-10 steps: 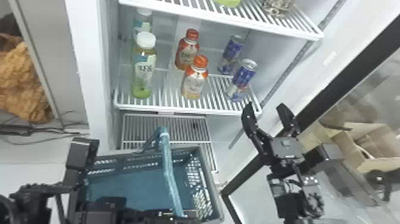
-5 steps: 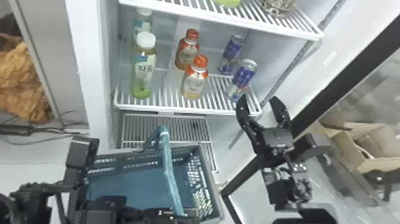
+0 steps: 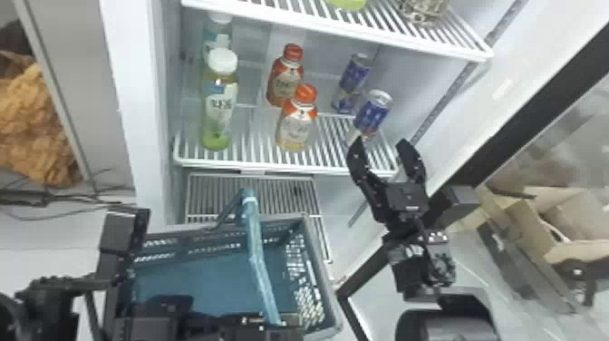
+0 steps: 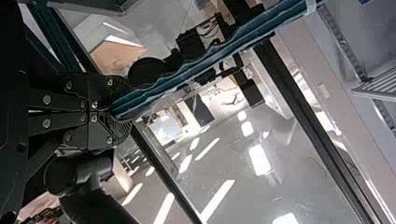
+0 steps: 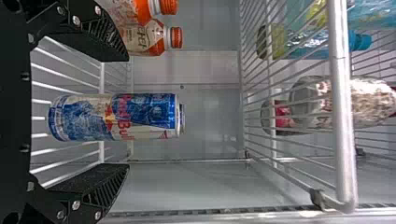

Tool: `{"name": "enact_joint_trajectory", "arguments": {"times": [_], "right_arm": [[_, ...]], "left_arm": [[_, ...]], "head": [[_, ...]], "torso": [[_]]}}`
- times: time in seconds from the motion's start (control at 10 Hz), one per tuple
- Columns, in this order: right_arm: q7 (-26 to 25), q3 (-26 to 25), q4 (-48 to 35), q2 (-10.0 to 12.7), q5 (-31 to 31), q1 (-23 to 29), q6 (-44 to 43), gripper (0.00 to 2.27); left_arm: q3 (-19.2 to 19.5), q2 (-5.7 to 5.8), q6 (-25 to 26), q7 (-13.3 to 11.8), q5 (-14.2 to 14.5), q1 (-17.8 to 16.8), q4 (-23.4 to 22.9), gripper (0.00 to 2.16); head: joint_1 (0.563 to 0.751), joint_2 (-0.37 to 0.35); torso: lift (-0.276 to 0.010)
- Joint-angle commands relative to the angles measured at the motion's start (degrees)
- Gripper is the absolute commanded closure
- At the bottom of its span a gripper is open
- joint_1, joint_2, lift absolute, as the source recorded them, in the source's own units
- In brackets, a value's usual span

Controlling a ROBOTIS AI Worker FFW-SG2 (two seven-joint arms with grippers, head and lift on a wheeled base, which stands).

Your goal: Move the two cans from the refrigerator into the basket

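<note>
My right gripper (image 3: 381,144) stands open at the shelf's front edge, just before and below the front can (image 3: 374,111). The rear can (image 3: 353,79) is upright farther back on the same shelf. In the right wrist view the blue and silver can (image 5: 112,116) lies between the spread fingers of my right gripper (image 5: 126,113), with a gap on both sides. My left gripper (image 3: 272,320) is over the near side of the basket (image 3: 333,294), at the blue-green handle (image 3: 257,258). Seen in the left wrist view, my left gripper (image 4: 116,110) is shut on the handle (image 4: 187,77).
Two orange-capped bottles (image 3: 297,122) stand left of the cans, and white-capped bottles (image 3: 218,104) at the shelf's left. An upper wire shelf (image 3: 317,27) hangs above. The refrigerator's side wall rises to the right; cardboard boxes (image 3: 584,251) are farther right.
My right gripper has moved forward and slightly down to the shelf edge by the front can, its fingers still pointing upward in the head view. The left arm and basket have kept still.
</note>
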Motion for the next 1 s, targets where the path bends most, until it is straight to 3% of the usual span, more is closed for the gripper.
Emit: {"name": "enact_joint_trajectory", "arguments": {"times": [0.0, 0.3, 0.5, 0.9], "right_arm": [[0.00, 0.30, 2.41, -0.31, 0.22, -2.34, 0.00, 0.21], [-0.08, 0.76, 5.93, -0.84, 0.79, -5.72, -0.14, 0.21], [-0.35, 1.45, 8.88, -1.19, 0.22, -8.39, -0.42, 0.21], [-1.05, 2.36, 12.82, -1.81, -0.12, -13.03, -0.99, 0.21]], "left_arm": [[-0.03, 0.00, -0.17, 0.00, 0.26, -0.10, 0.17, 1.19], [-0.15, 0.00, -1.01, 0.00, 0.84, -0.24, 0.73, 1.19], [-0.83, -0.09, -3.12, 0.26, 3.35, -0.24, 1.43, 1.19], [-1.06, -0.18, -3.12, 0.35, 3.58, -0.52, 1.58, 1.19]], "head": [[0.695, -0.350], [0.695, -0.350], [0.695, -0.350], [0.695, -0.350]], "torso": [[-0.266], [-0.266], [-0.266], [-0.266]]}}
